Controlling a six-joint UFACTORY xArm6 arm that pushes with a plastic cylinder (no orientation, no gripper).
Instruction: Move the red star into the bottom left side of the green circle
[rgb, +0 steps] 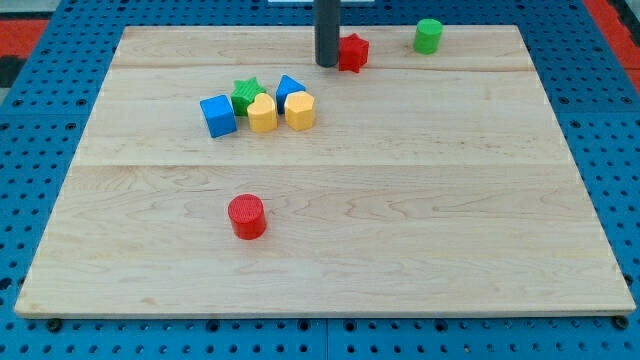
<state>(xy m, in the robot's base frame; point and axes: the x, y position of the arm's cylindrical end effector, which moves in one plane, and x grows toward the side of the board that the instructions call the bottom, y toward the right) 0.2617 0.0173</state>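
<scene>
The rod (327, 30) is cut off by the view's top edge — only its lower length shows, down to my tip (327, 64). It hides the left points of the red star (353, 52). In the cluster, the green star (245, 93) and the blue block (289, 89) sit half-hidden behind the yellow blocks (263, 114) (300, 110) — the blue one's shape can be made out, a triangle.

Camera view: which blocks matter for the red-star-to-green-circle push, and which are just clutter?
In play:
red star, near the view's top
green circle, to its right
my tip, against the star's left side

Lying about:
red circle
blue cube
green star
yellow heart
blue block
yellow block
</scene>
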